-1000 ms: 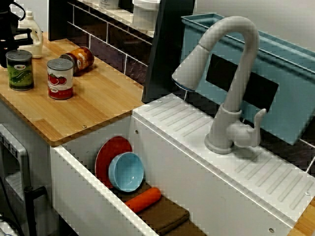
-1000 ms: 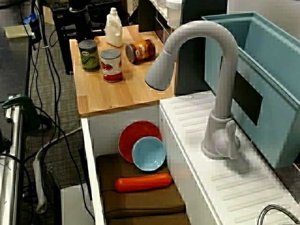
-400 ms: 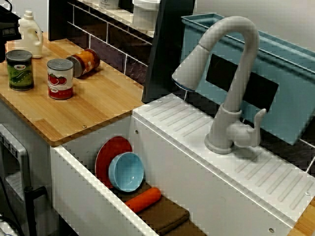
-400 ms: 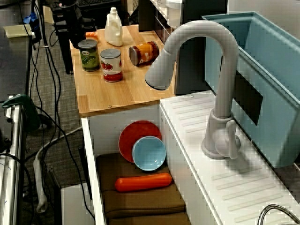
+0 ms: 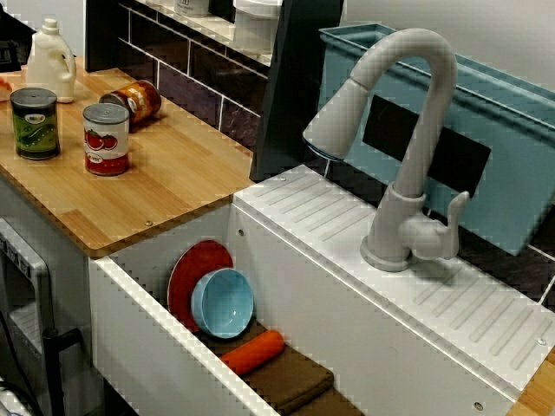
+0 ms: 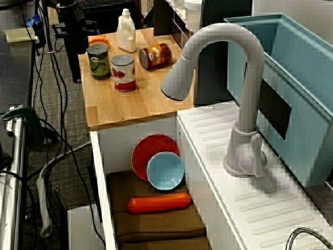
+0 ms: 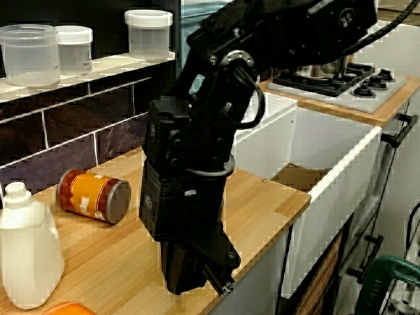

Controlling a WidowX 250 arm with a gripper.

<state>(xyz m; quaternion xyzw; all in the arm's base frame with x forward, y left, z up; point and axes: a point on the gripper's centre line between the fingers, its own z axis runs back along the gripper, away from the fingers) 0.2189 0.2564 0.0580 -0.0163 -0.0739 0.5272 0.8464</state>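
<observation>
In the view from the counter's end, my black gripper (image 7: 195, 279) points straight down at the front edge of the wooden counter (image 7: 262, 197); I cannot make out its jaws. A small orange object (image 7: 64, 308) lies on the wood to its left, next to a white bottle (image 7: 26, 252). An orange-labelled can (image 7: 93, 195) lies on its side behind. In the view along the counter, the arm (image 6: 74, 23) stands at the far left corner, just left of the orange object (image 6: 98, 40) and the green can (image 6: 98, 61).
A red-labelled can (image 6: 124, 73) stands beside the green can. The sink holds a red plate (image 6: 151, 151), a blue bowl (image 6: 165, 170) and a carrot (image 6: 158, 202) on brown cloth. A grey faucet (image 6: 239, 99) and a blue rack (image 6: 302, 94) lie to the right.
The arm has drawn back toward the counter's far left corner, uncovering the small orange object by the white bottle. The orange-labelled can has rolled slightly.
</observation>
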